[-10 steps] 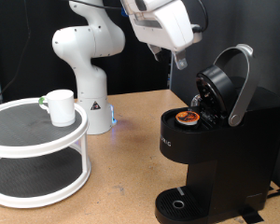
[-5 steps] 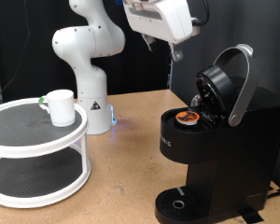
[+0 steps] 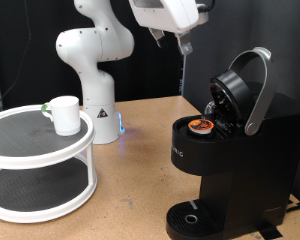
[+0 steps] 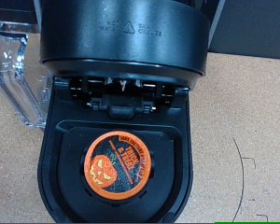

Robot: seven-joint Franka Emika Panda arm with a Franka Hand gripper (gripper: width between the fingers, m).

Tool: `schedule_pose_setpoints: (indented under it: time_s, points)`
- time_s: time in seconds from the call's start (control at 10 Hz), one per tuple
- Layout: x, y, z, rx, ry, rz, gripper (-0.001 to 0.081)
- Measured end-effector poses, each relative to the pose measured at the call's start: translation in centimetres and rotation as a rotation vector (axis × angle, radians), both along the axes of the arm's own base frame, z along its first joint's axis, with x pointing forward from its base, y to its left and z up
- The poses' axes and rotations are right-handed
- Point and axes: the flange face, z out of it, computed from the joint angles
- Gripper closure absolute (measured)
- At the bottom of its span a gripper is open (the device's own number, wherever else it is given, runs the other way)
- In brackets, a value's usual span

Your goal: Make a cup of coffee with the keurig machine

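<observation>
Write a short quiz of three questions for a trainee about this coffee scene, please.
1. True or false: the Keurig machine has its lid raised.
2. Where does the white mug stand?
A. on the drip tray
B. on the top shelf of the round white rack
C. in the gripper
3. Fill in: the brew chamber holds a pod with an ______ top.

Key:
1. True.
2. B.
3. Orange; it bears a pumpkin face. The gripper is high at the exterior view's top, above the machine and apart from it.
</observation>
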Motion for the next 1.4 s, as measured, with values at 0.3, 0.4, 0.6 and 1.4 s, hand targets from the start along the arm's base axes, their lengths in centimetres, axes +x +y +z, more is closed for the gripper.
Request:
schedule_pose_setpoints:
  time_s: [0.3, 0.4, 0.6, 1.4]
  points:
    - [0.3, 0.3, 0.2, 0.032, -0.049, -0.022, 0.0003]
    - [0.5, 1.0, 0.5, 0.061, -0.070, -0.030, 0.0003]
    - [0.5, 3.0, 1.4, 0.094, -0.094, -0.025, 0.0003]
    - [-0.4, 11.8, 2.1, 0.075, -0.076, 0.002, 0.0003]
